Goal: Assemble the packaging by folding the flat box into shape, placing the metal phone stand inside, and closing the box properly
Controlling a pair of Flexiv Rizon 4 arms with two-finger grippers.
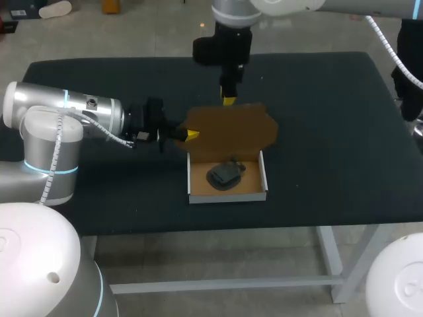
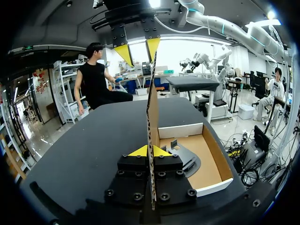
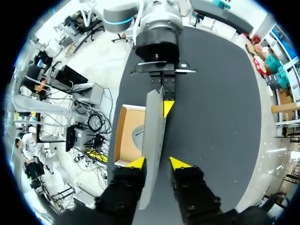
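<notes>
Your left pincer is clamped on the side edge of the lid, right pincer spread astride its top edge w/o gripping, prob. steadying it upright for closing the box, stand inside, mid-worktop.

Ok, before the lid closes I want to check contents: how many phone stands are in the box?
1: the phone stand lies on the floor of the open box; nothing seems hidden.
</notes>
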